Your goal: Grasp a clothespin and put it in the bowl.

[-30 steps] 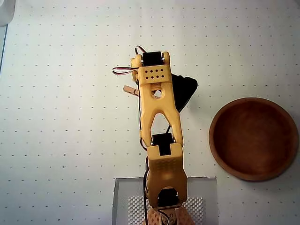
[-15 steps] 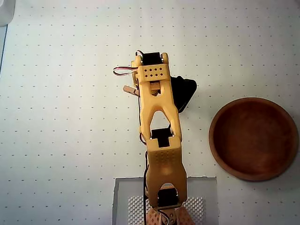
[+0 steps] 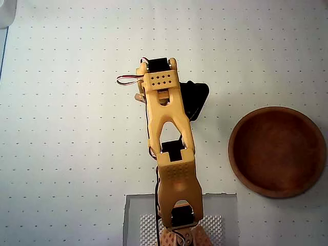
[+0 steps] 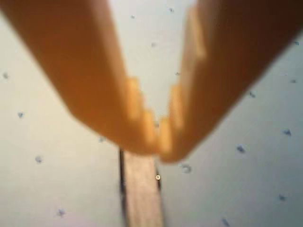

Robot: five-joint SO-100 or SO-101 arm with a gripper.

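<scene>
In the wrist view my orange gripper (image 4: 158,144) has its two fingertips closed together, empty, above the light tan wooden clothespin (image 4: 141,194). The clothespin runs from the tips down to the bottom edge, on the dotted white mat. In the overhead view the arm (image 3: 169,133) reaches up the middle of the picture and covers the gripper and the clothespin. The reddish-brown wooden bowl (image 3: 231,154) stands empty at the right of the overhead view, well apart from the arm.
The arm's base stands on a clear plate (image 3: 134,215) at the bottom edge. A black motor part (image 3: 197,97) sticks out to the right of the wrist. A white object (image 3: 5,13) sits in the top left corner. The dotted mat (image 3: 66,128) covers the table.
</scene>
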